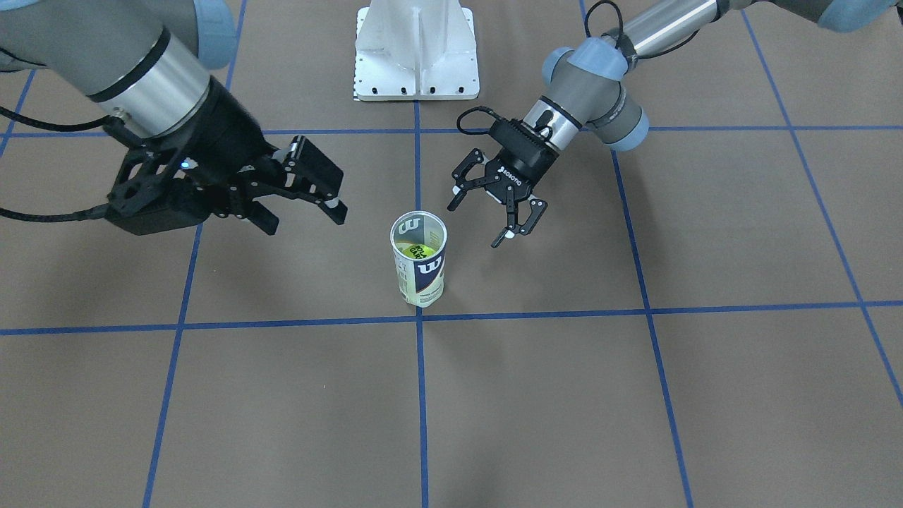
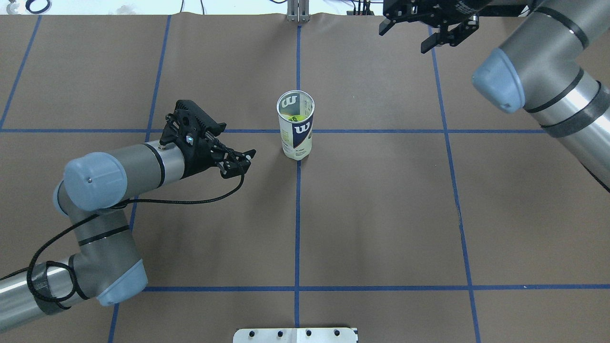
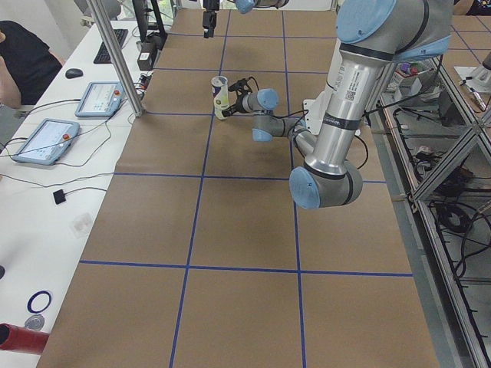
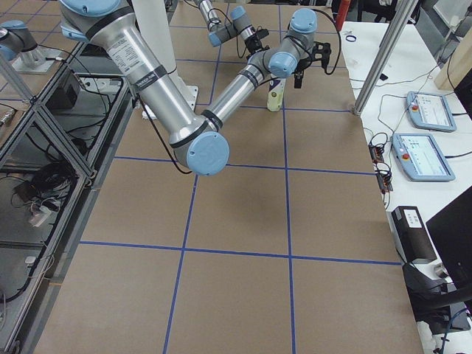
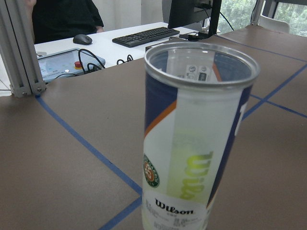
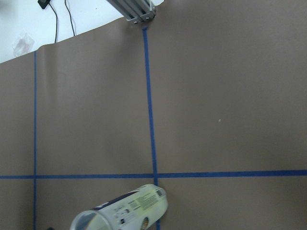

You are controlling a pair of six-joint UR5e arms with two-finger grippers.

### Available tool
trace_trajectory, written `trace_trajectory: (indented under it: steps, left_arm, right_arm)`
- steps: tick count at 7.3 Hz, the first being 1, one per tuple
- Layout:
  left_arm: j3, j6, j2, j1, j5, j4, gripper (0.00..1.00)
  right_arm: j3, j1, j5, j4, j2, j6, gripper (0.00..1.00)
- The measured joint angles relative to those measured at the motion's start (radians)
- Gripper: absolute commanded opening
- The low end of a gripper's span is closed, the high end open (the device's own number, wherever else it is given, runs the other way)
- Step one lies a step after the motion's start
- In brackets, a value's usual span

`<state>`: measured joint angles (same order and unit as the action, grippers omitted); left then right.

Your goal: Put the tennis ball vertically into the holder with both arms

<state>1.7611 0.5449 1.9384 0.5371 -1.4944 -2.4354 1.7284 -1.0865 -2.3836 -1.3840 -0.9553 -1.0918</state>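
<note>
The holder [image 1: 419, 261] [image 2: 295, 126] stands upright on the brown table at a crossing of the blue tape lines, its top open. A yellow-green tennis ball [image 1: 415, 250] [image 2: 294, 117] lies inside it, below the rim. My left gripper [image 1: 480, 219] [image 2: 238, 162] hangs low beside the holder, open and apart from it, with nothing between its fingers. Its wrist view shows the holder [image 5: 196, 139] close up. My right gripper [image 1: 303, 215] [image 2: 410, 35] is raised well above the table, open and empty. From there the holder [image 6: 122, 211] shows at the bottom edge.
The white base bracket [image 1: 416, 56] [image 2: 295, 335] sits at the robot's edge of the table. A side table with tablets [image 3: 46, 139], a keyboard and an aluminium post [image 3: 115, 54] runs along the far side. A person [image 3: 19, 54] sits there.
</note>
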Motion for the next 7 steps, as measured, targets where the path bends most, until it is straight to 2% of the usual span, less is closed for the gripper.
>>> trace_trajectory:
  steps: [1,3,5,6,7]
  left_arm:
    - [0.042,0.003,-0.002,0.047,-0.006,0.170,0.99]
    - [0.066,0.008,0.020,0.136,-0.008,0.508,0.99]
    - [0.058,0.008,0.014,0.202,-0.011,0.634,0.99]
    - [0.041,0.008,-0.010,0.264,-0.052,0.651,0.99]
    - [0.025,0.005,-0.041,0.363,-0.173,0.663,0.99]
  right_arm:
    - [0.000,-0.041,-0.011,-0.017,-0.057,0.106,0.99]
    - [0.000,-0.108,-0.013,-0.100,-0.159,0.370,0.99]
    - [-0.023,-0.175,-0.011,-0.147,-0.266,0.623,0.99]
    - [-0.046,-0.215,-0.011,-0.166,-0.319,0.761,0.99]
    - [-0.061,-0.256,-0.013,-0.180,-0.377,0.872,0.99]
